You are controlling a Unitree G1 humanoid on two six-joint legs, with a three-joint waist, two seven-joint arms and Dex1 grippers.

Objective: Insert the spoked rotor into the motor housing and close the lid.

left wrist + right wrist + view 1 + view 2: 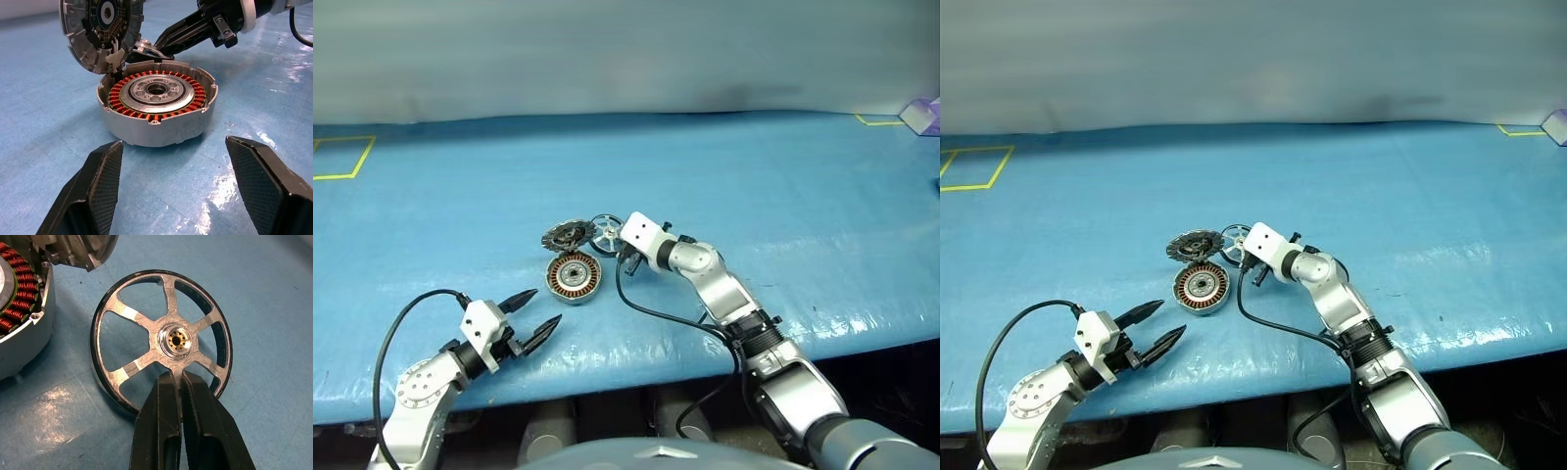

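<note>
So the wheel lay on the blue table, just right of the housing and the lid at its far edge. Right gripper was pinched shut on one spoke. Best lift it level, centre it over the windings. Left gripper hung wide open, empty, near-left.

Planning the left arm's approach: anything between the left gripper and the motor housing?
Nothing. Left wrist view shows bare blue table between the open left gripper and the motor housing.
</note>
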